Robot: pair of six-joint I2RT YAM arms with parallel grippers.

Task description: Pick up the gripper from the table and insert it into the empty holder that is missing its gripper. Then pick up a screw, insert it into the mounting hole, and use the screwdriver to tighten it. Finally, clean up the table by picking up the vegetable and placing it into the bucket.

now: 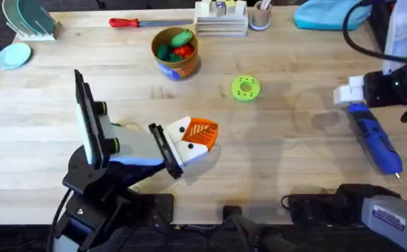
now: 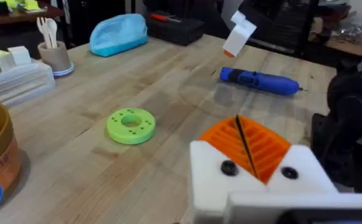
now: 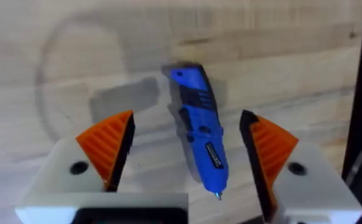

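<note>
The screwdriver [image 3: 199, 130] lay flat on the bench [image 1: 287, 147] at its right side, right between our right tool's [image 3: 184, 155] wide-open fingers, not touched yet. We figured dropping straight down and pinching the thick body mid-length was the way. The left tool [image 2: 255, 149] was closed, empty, well away.

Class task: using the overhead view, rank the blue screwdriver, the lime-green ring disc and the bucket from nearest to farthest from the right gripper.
1. screwdriver, just below the right gripper, near the table's right edge.
2. lime-green ring disc, mid-table, to the gripper's left.
3. bucket, farther left, toward the far edge.
</note>
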